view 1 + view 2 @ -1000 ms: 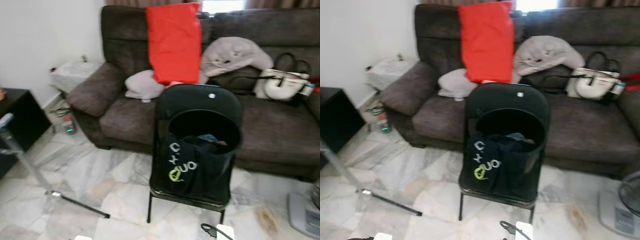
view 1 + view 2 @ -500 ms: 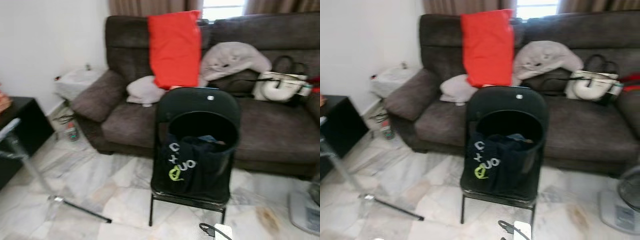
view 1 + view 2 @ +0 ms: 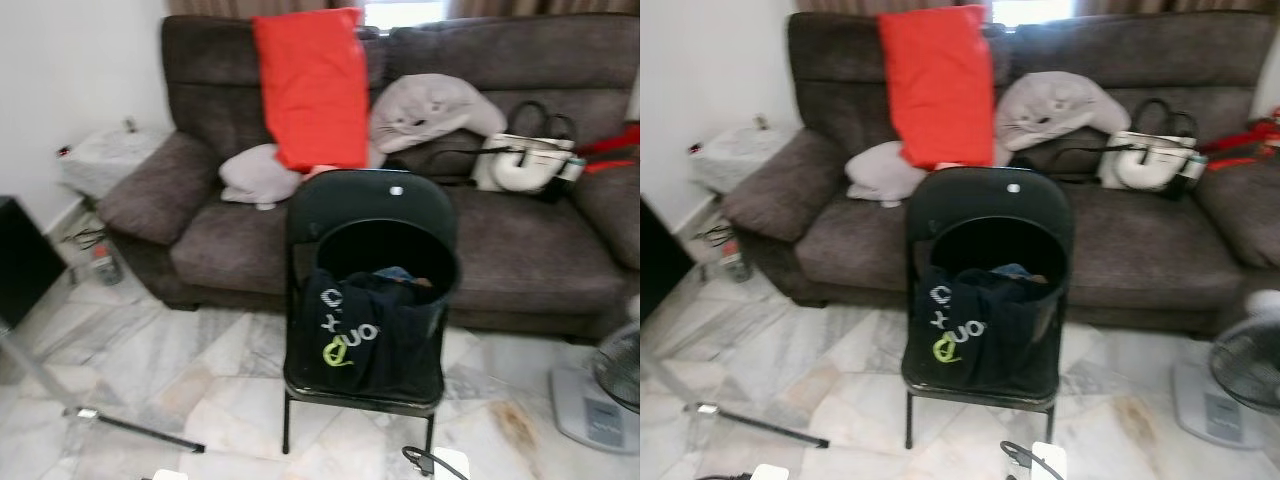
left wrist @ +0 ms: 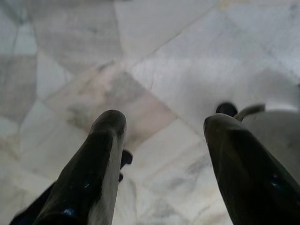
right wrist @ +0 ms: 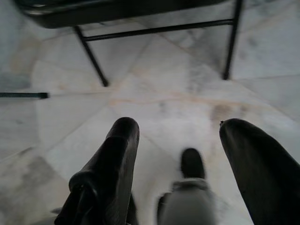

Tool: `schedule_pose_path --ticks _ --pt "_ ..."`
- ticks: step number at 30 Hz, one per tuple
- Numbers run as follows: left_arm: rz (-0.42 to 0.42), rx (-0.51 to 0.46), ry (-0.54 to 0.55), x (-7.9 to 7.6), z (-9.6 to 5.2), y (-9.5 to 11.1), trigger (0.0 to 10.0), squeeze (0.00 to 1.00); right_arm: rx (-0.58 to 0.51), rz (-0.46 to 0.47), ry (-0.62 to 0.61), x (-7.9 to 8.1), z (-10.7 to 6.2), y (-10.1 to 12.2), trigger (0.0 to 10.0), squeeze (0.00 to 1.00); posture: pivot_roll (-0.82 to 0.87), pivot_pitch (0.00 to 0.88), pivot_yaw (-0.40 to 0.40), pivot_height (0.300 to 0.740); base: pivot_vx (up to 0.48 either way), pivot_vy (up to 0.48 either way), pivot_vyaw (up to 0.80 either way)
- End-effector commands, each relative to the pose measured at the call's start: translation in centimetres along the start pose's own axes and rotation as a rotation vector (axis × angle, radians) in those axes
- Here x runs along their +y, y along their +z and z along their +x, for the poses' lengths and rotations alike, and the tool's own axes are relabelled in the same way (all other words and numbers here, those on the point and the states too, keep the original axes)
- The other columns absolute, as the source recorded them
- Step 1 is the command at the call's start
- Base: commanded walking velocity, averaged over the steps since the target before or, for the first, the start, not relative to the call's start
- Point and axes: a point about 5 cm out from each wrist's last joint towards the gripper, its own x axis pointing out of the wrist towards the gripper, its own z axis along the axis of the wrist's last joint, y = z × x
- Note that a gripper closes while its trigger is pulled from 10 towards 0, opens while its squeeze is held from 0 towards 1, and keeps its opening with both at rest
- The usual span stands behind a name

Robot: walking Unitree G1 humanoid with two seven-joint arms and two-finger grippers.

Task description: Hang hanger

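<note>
hanger's spot and heading i cannot tell. black chair (image 3: 365, 215) with a basket (image 3: 440, 275) of dark clothes (image 3: 350, 330) stands mid-frame before the sofa (image 3: 540, 240). left gripper (image 4: 164, 124) and right gripper (image 5: 180, 126) hang spread over marble floor (image 4: 187, 56).

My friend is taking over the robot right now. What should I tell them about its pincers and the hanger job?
Left pincer: open, holding nothing, hanging over the marble floor.
Right pincer: open, holding nothing, hanging low in front of the folding chair's legs.
Job things: no hanger can be made out. A black folding chair stands in front of the brown sofa, with a black basket of dark clothes on its seat.
Done: nothing yet.
Left: find the hanger, grip it and hang it.
</note>
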Motion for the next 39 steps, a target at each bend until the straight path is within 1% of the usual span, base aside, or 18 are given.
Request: schedule_pose_path --ticks 1,9,19,39 --pt "0.013 0.005 -0.002 0.38 -0.04 -0.06 10.0 0.00 0.011 0.002 0.000 0.01 -0.06 -0.44 10.0 0.00 -0.05 0.003 0.113 0.740 0.000 0.000 0.00" --pt "0.009 0.000 -0.006 0.51 -0.06 0.00 10.0 0.00 0.013 0.005 0.000 0.03 -0.07 -0.49 10.0 0.00 -0.05 0.003 0.113 0.740 0.000 0.000 0.00" --pt "0.007 0.000 -0.013 0.37 -0.06 -0.05 10.0 0.00 0.010 0.003 0.000 0.05 -0.07 -0.47 10.0 0.00 -0.05 0.004 0.114 0.740 0.000 0.000 -0.77" --pt "0.001 0.007 -0.014 0.19 -0.06 -0.27 10.0 0.00 -0.008 0.007 -0.005 0.03 -0.08 -0.35 10.0 0.00 -0.05 0.002 0.114 0.740 0.000 0.000 0.00"
